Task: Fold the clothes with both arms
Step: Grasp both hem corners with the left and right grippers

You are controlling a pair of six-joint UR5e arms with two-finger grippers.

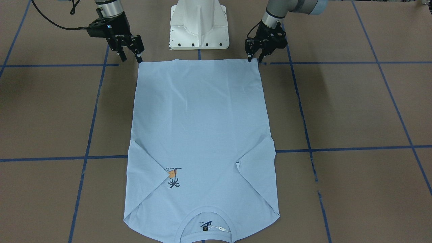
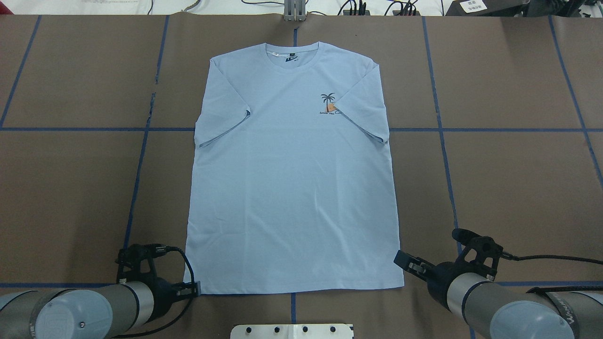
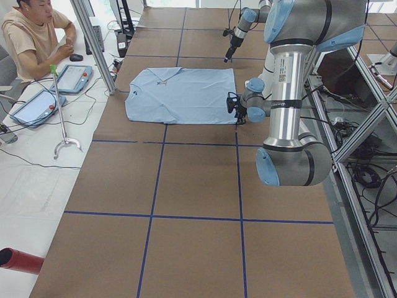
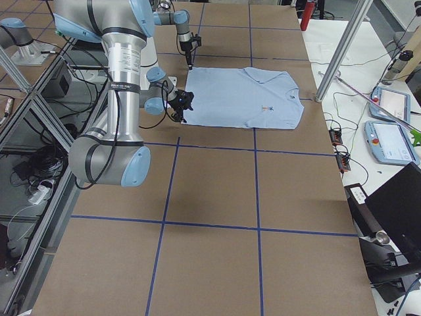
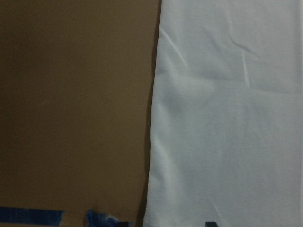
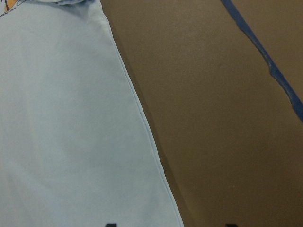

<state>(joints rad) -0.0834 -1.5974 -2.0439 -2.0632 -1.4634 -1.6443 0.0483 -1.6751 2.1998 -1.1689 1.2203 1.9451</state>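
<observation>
The light blue T-shirt (image 1: pixel 199 128) lies flat on the brown table, front up, both sleeves folded inward, hem toward the robot's base. Its chest print (image 2: pixel 330 103) and neck label (image 2: pixel 289 58) are at the far end. My left gripper (image 1: pixel 254 60) is open, fingertips down at the hem's left corner (image 2: pixel 195 288). In the left wrist view the shirt edge (image 5: pixel 156 118) runs between the fingertips. My right gripper (image 1: pixel 131 58) is open at the hem's right corner (image 2: pixel 403 260). In the right wrist view the shirt edge (image 6: pixel 137 109) lies between its fingertips.
The white pedestal base (image 1: pixel 199 27) stands just behind the hem. Blue tape lines (image 2: pixel 141 155) cross the brown table. An operator (image 3: pixel 31 37) sits with tablets (image 3: pixel 71 77) beyond the table's far side. Metal frame posts (image 4: pixel 348 39) stand there too.
</observation>
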